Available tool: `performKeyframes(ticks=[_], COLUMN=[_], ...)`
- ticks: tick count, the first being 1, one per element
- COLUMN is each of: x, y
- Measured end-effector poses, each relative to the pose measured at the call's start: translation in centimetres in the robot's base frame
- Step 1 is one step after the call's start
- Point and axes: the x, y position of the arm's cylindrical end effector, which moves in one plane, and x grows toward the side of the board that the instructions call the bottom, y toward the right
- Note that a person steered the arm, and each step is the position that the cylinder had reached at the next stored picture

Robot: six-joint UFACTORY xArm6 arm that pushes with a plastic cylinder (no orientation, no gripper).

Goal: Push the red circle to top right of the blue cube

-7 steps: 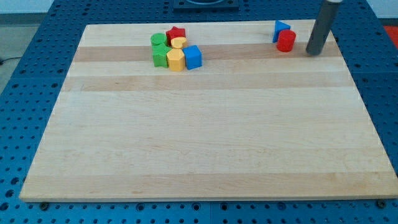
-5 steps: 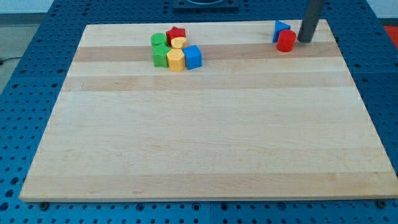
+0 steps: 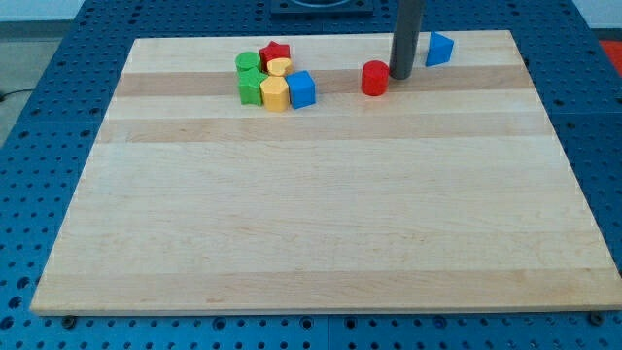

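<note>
The red circle [image 3: 374, 78] lies on the wooden board near the view's top, right of centre. My tip [image 3: 401, 76] stands just to its right, touching or nearly touching it. The blue cube [image 3: 302, 88] sits to the left of the red circle, at the right end of a cluster of blocks. A gap of bare board separates the red circle from the blue cube. The rod rises out of the view's top.
The cluster left of the blue cube holds a red star [image 3: 276, 52], a yellow block [image 3: 280, 67], a yellow block [image 3: 275, 94] and two green blocks [image 3: 251, 76]. A blue triangle [image 3: 438, 48] lies right of my tip near the board's top edge [image 3: 321, 39].
My tip swung from the right side of the board leftward and pushed the red circle left, away from the blue triangle, toward the blue cube. The triangle stayed where it was.
</note>
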Motion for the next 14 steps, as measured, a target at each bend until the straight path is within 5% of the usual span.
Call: performKeyframes(ticks=[10, 14], x=[3.2, 0.8], y=[-4.9, -8.5])
